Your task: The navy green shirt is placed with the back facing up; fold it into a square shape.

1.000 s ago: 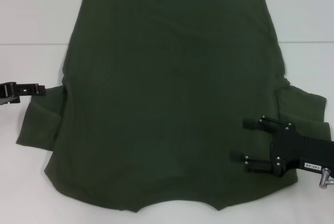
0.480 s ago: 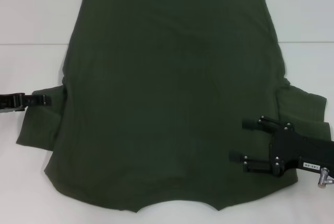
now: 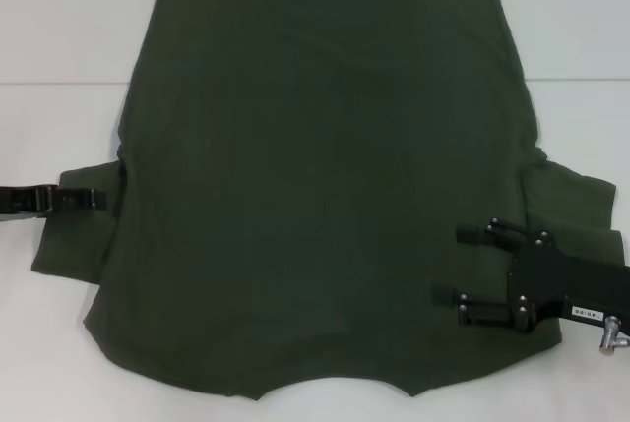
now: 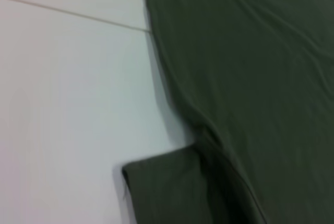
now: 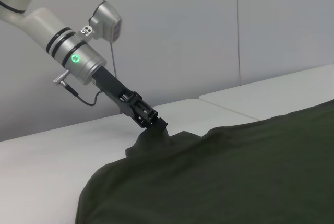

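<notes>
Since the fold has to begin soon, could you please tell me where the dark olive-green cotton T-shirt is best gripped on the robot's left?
Probably the left sleeve of the dark olive-green cotton T-shirt, near its outer hem. It sticks out flat past the body, so its edge is exposed. Come in from the robot's left, low over the white table, where the left gripper already is.

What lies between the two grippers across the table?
Only the navy green shirt: in the head view its plain back fills the stretch from the left gripper, at the left sleeve, to the open right gripper over the opposite side.
</notes>
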{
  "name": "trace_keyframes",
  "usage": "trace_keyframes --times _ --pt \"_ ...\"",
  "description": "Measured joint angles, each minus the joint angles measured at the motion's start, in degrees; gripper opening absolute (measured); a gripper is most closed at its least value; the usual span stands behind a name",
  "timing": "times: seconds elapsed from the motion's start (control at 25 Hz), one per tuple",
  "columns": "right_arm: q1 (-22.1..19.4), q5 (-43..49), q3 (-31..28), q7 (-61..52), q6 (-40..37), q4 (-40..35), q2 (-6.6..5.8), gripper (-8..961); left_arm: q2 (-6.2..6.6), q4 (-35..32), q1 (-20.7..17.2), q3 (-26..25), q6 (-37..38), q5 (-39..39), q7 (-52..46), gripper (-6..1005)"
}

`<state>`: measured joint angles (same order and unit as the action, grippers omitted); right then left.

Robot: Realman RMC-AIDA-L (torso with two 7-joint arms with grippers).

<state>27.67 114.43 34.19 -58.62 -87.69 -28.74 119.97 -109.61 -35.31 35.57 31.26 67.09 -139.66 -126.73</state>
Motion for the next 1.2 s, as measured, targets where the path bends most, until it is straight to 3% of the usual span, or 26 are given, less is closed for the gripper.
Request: trace_keyframes --times 0.56,0.8,0.92,1.12,1.2 --pt "-0.1 -0.2 0.0 0.0 -0.2 0.0 0.00 916 0.08 -1.3 0.0 2.0 2.5 -0.3 -0.7 786" --pt "-0.1 -0.3 0.0 -0.8 -0.2 -0.1 -0.06 916 -0.47 -1.8 0.1 3.1 2.0 -2.7 -1.1 775" --pt "-0.1 -0.3 0.0 -0.8 -0.3 -0.2 -0.10 915 -0.66 -1.9 0.1 3.1 1.6 -2.8 -1.3 514" --pt "0.1 -0.4 0.0 -1.1 -0.3 -0.4 -0.04 915 -0.46 -2.0 -0.1 2.8 1.5 -2.9 -1.4 251" --pt "0.1 -0.4 0.0 -1.3 -0.3 -0.4 -0.04 915 -0.40 -2.0 -0.2 2.7 1.6 -2.9 -1.5 212"
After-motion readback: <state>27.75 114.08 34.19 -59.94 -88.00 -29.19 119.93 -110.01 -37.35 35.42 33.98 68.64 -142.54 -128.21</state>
